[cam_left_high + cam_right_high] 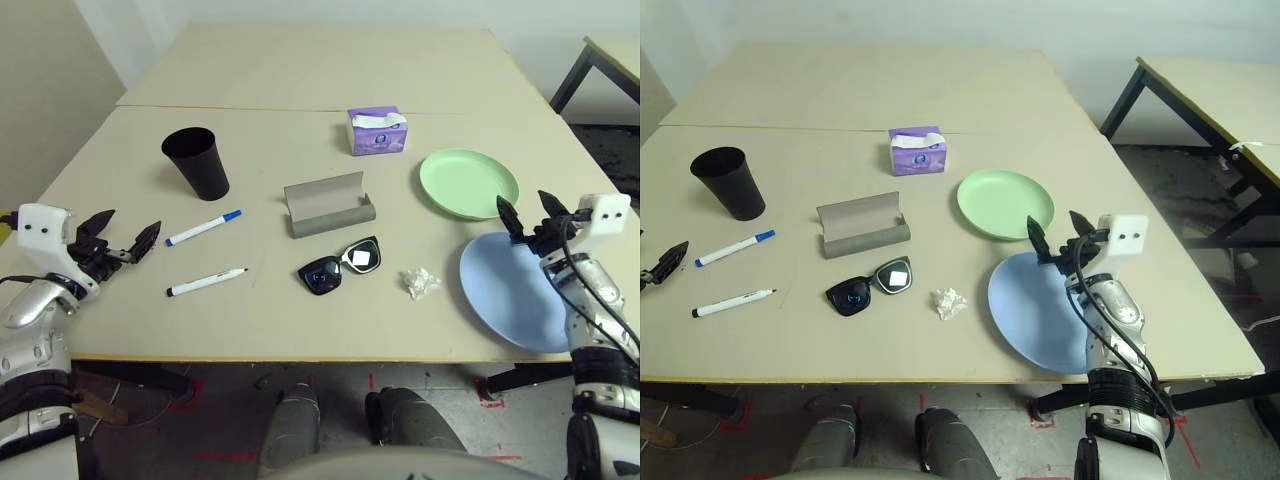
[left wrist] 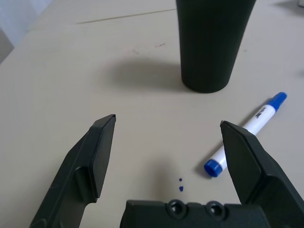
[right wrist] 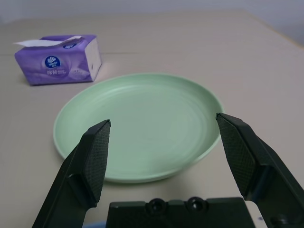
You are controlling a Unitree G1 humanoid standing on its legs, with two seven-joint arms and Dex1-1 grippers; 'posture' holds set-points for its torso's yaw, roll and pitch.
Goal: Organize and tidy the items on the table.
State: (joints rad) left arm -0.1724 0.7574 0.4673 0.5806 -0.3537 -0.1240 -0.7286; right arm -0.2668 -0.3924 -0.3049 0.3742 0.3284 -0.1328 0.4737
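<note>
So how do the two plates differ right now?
The green plate lies farther back, near the purple tissue box; the blue plate lies nearer, close to the table's front edge. The open right gripper hovers over the blue plate's far rim, facing the green one. Both are round, empty and flat.

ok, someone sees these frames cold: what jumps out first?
Probably the two plates on the robot's right: the green plate farther back, the blue plate close to the near table edge. Mid-table, black sunglasses lie just in front of an open grey glasses case. Both tools hang open and empty: the left tool near the blue-capped marker, the right tool above the blue plate.
</note>
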